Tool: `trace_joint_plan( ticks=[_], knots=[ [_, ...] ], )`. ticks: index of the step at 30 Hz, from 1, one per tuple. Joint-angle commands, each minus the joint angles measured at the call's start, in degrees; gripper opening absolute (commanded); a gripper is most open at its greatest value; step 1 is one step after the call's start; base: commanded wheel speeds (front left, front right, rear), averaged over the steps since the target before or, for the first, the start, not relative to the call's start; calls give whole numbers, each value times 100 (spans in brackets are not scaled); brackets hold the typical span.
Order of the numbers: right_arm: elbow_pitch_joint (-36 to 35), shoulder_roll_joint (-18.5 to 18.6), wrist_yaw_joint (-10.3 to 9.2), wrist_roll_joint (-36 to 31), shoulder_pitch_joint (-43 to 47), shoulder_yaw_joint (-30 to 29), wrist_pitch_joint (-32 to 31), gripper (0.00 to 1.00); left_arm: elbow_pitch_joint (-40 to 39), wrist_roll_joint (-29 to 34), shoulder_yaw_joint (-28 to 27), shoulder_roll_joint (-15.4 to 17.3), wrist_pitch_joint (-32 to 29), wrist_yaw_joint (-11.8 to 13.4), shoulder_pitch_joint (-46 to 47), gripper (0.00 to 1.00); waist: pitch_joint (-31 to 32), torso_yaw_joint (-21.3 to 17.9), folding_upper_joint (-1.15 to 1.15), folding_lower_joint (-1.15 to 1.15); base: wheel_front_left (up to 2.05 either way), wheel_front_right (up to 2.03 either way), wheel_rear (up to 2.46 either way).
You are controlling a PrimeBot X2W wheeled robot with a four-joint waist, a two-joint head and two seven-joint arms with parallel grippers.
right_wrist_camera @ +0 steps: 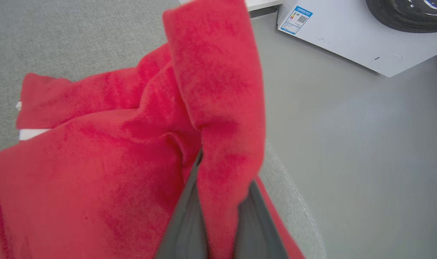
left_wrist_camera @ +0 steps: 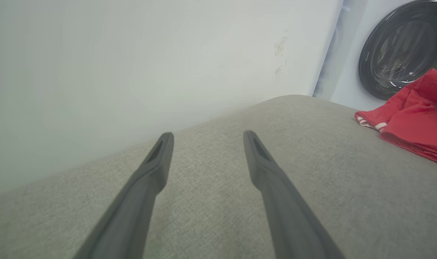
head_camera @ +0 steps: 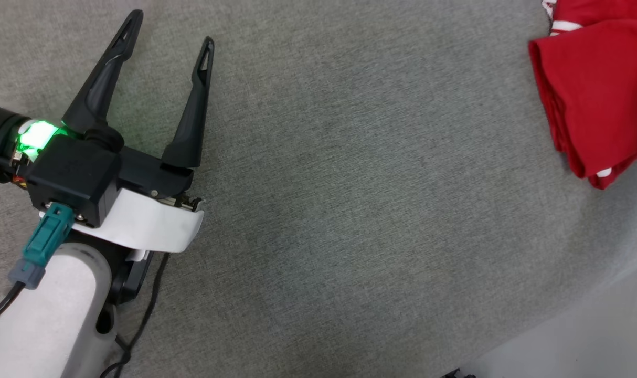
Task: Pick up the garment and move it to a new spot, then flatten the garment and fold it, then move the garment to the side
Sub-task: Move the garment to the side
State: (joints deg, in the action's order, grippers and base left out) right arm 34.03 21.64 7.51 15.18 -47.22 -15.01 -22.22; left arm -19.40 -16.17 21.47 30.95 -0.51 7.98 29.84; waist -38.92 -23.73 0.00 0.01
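Note:
The garment [head_camera: 596, 94] is a bundled red shirt with a bit of white trim, lying at the far right of the grey fabric surface [head_camera: 350, 210]. In the right wrist view a fold of the garment [right_wrist_camera: 114, 162] rises between the two dark fingers, and my right gripper [right_wrist_camera: 222, 180] is shut on it, fingertips hidden by cloth. My left gripper [head_camera: 171, 29] is open and empty at the far left, well away from the shirt. The left wrist view has its fingers [left_wrist_camera: 207, 136] spread over bare fabric, with the garment [left_wrist_camera: 416, 115] off to the right.
The grey surface ends at the lower right, where pale floor [head_camera: 586, 336] begins. A white washing machine with a dark round door [left_wrist_camera: 402, 46] stands beyond the garment, and its labelled white body [right_wrist_camera: 348, 36] sits on the floor. A white wall [left_wrist_camera: 132, 72] backs the surface.

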Motion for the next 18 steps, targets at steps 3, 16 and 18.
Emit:
trace_joint_plan(
  ticks=[3,16,18],
  knots=[
    [309,-143,-4,-166,-162,-12,392,90,-50,44,23,20,-41,-39,125,100,-174,41,0,-1,0,0,0],
    [335,243,-4,-498,183,-38,1757,100,434,-241,15,-332,576,173,-373,100,672,342,0,-1,0,0,0],
    [99,290,-4,-443,369,92,1794,100,569,-309,-14,-388,720,226,-534,100,906,409,0,-1,0,0,0]
  ],
)
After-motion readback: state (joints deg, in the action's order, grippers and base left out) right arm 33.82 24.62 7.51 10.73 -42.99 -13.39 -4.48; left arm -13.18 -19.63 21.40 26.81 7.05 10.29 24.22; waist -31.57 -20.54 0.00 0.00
